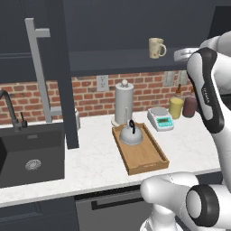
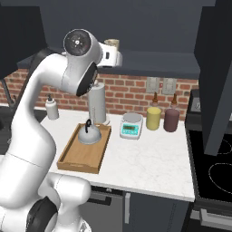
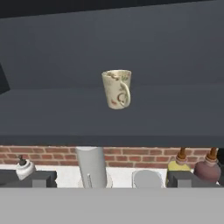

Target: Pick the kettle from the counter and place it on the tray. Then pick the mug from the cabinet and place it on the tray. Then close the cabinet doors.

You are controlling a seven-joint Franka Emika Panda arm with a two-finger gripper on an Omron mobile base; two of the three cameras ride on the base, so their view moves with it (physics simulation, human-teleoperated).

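I read the first step as done: the kettle (image 1: 131, 135) sits inside the wooden tray (image 1: 146, 159), at its far end near the wall, black handle upright. The tray lies on the white worktop (image 1: 94, 164), with its near half bare, so there is room for the second item.

The mug (image 3: 117, 89) is what I am after now. It stands upright on the dark shelf of the open cabinet (image 3: 65, 118), handle turned toward my right in the hand view, well above the tray. My hand (image 3: 112, 178) is raised to shelf height and pointed straight at it, fingers spread wide with nothing between them, and a clear gap remains to the mug. So I judge the reach is under way, with the grasp, the carry down to the tray and the release all left.

After that the cabinet doors must be shut; the left one (image 1: 63, 72) stands swung out toward me, its long silver bar handle (image 1: 39, 67) facing the sink (image 1: 31, 155).

As for writing: the mug carries a faint reddish pattern, no words I can read. The small scale (image 1: 161, 118) beside the tray has a teal display, too small to make out. The paper-towel holder (image 1: 124, 103) and the yellow (image 1: 176, 107) and dark-red (image 1: 189, 106) bottles show no labels.
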